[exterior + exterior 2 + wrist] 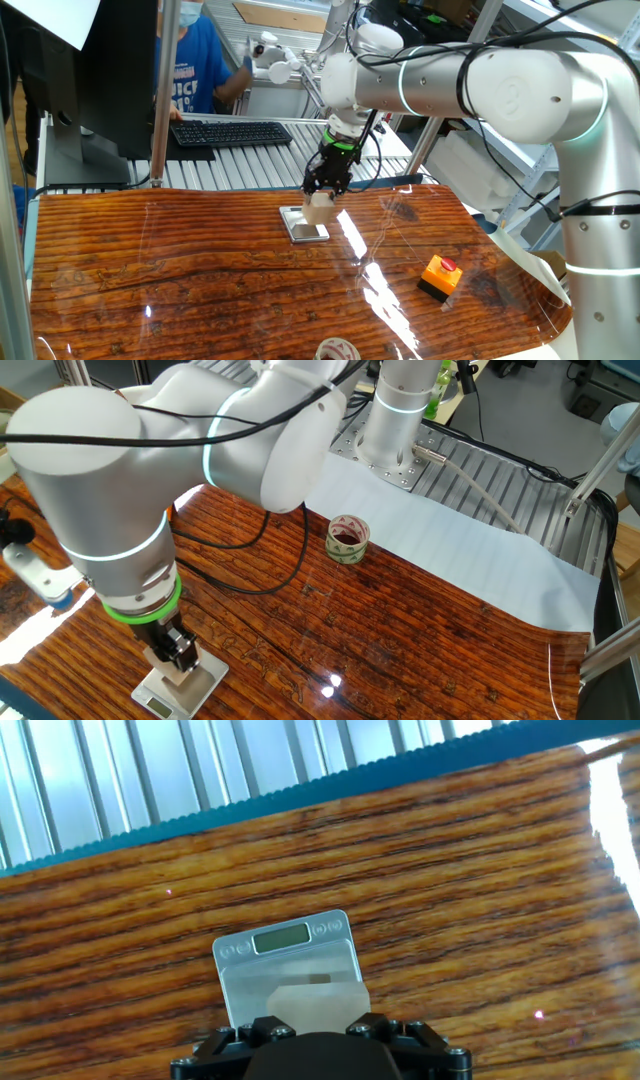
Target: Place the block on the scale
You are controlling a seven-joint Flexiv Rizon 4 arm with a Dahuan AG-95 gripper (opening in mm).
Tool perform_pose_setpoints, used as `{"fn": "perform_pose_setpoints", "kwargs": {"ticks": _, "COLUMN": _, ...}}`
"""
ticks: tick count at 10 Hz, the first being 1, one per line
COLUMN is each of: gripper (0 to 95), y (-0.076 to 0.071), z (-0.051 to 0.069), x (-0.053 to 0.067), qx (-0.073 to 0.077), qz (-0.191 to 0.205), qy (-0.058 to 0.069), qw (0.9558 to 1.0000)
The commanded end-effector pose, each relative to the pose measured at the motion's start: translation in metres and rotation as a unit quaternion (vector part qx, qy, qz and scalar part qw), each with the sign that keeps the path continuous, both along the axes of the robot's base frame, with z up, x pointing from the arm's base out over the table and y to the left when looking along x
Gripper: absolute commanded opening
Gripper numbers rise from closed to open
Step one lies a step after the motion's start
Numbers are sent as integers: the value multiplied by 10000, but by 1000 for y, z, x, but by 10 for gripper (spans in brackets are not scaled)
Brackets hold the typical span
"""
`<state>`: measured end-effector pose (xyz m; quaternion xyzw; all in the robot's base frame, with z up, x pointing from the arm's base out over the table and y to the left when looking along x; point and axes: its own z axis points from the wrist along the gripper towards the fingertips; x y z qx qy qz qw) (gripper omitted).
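Our hand view and one fixed camera show the scale (287, 970)'s little display; gripper (322, 199) is clamped on the block (320, 208), right above it.

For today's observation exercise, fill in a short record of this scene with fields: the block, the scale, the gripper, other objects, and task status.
block: light-tan cube, held between the gripper's fingers, over the scale
scale: flat silver plate with a small display, on the wooden table
gripper: shut on the block
other objects: orange box with a red button; tape roll
task status: cannot tell whether the block touches the plate; not released
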<state>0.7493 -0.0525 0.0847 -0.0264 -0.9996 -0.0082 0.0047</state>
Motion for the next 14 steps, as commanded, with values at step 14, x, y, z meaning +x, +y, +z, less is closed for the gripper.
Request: {"fn": "perform_pose_setpoints", "kwargs": {"ticks": 14, "gripper": 0, "y": 12, "z": -16, "x": 11, "qx": 184, "qz": -344, "qy": -172, "qw": 9991}}
